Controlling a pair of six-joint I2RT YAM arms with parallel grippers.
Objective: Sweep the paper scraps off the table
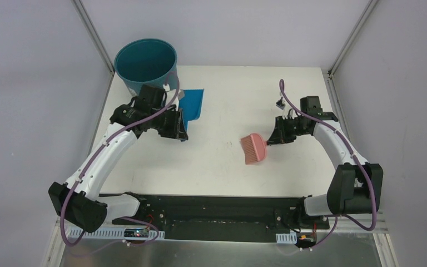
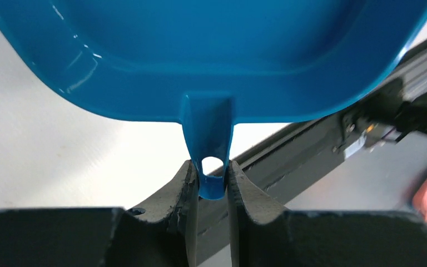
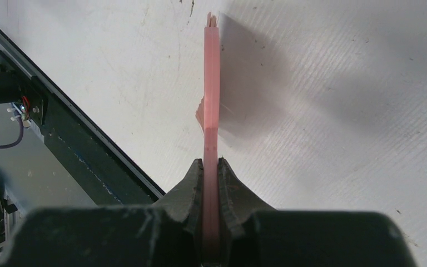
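Note:
No paper scraps show in any view on the white table [image 1: 228,100]. My left gripper [image 1: 179,123] is shut on the handle of the blue dustpan [image 1: 192,104], held beside the teal bin; in the left wrist view the dustpan [image 2: 211,55] fills the top and its handle sits between my fingers [image 2: 184,183]. My right gripper [image 1: 271,136] is shut on the pink brush [image 1: 253,148], which rests on or just over the table near the middle. In the right wrist view the brush [image 3: 212,83] shows edge-on between the fingers [image 3: 194,183].
A teal round bin [image 1: 145,64] stands at the back left corner. A black strip [image 1: 217,208] runs along the table's near edge. Grey walls with metal posts enclose the table on three sides.

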